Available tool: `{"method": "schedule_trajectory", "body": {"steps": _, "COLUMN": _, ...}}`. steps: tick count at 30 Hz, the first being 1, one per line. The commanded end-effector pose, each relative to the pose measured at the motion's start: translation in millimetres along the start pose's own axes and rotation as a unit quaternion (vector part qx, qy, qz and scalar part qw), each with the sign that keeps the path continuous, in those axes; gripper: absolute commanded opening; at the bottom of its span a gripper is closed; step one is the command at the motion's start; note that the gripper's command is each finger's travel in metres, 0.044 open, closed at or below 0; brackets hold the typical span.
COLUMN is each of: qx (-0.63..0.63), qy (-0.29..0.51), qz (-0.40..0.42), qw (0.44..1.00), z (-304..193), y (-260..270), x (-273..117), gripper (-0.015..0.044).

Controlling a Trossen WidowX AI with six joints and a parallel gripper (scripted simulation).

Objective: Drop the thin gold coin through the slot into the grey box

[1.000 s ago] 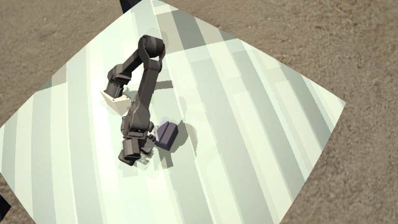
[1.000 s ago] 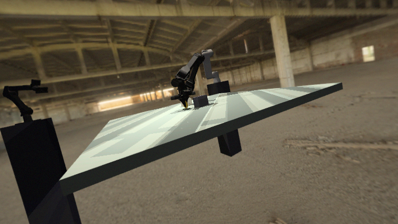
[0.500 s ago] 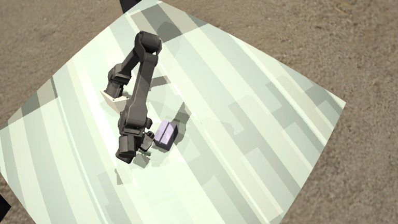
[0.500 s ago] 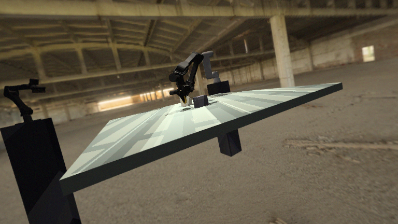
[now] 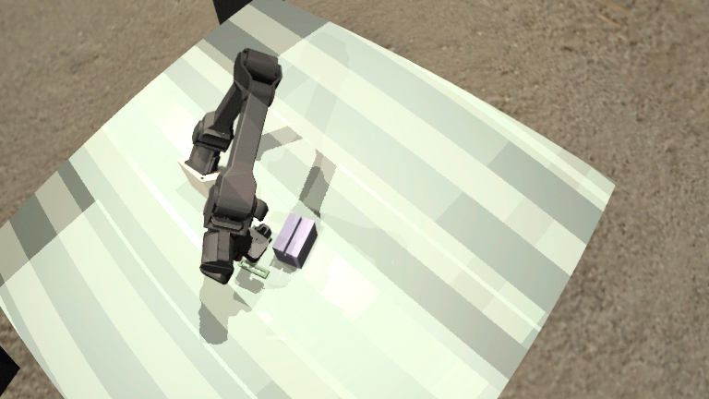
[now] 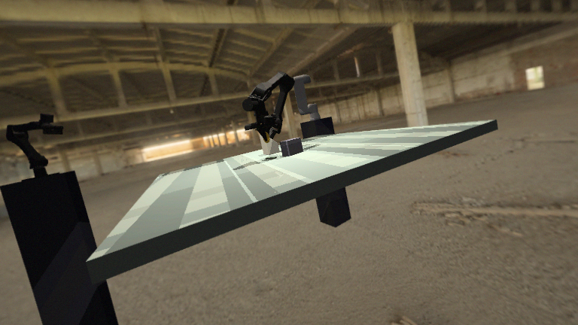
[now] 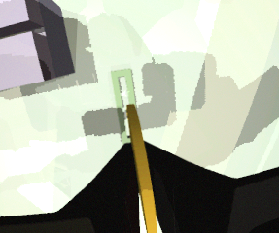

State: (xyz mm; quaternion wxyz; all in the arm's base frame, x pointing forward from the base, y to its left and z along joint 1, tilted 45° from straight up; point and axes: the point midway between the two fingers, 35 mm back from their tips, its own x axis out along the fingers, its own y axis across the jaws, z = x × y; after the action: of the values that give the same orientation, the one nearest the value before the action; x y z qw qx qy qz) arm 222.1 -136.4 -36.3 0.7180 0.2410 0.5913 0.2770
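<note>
My gripper (image 5: 254, 257) (image 6: 267, 133) (image 7: 135, 149) is shut on the gold coin (image 6: 267, 138) (image 7: 141, 170), which hangs on edge above the table. The dark-green holder (image 5: 264, 273) (image 7: 122, 73) looks pale green and lies below the coin, its recess partly hidden by the coin in the wrist view. The closed box (image 5: 305, 233) (image 6: 291, 147) (image 7: 13, 58) looks greyish lilac and stands beside the holder, at the wrist view's upper left. Its slot runs nearly across the wrist view, while the coin's edge runs nearly up and down it. The coin is hidden in the top view.
A pale cream block (image 5: 196, 180) (image 6: 269, 147) stands at the arm's base. The striped table (image 5: 418, 290) (image 6: 204, 201) carries patches of shadow. A second black arm (image 6: 26, 147) and a grey arm (image 6: 301, 95) stand on dark pedestals off the table.
</note>
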Motion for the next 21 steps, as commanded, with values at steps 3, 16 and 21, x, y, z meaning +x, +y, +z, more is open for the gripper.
{"method": "schedule_trajectory", "body": {"steps": 3, "qx": -0.005, "qy": -0.001, "qz": -0.005, "qw": 1.000, "z": 0.1, "y": 1.0, "x": -12.9, "gripper": 0.0000}}
{"method": "schedule_trajectory", "body": {"steps": 16, "qx": 0.192, "qy": -0.002, "qz": -0.004, "qw": 0.981, "z": -0.6, "y": 3.5, "x": -13.0, "gripper": 0.0000}}
{"method": "schedule_trajectory", "body": {"steps": 21, "qx": 0.275, "qy": -0.002, "qz": -0.004, "qw": 0.961, "z": -0.9, "y": 4.5, "x": -13.0, "gripper": 0.0000}}
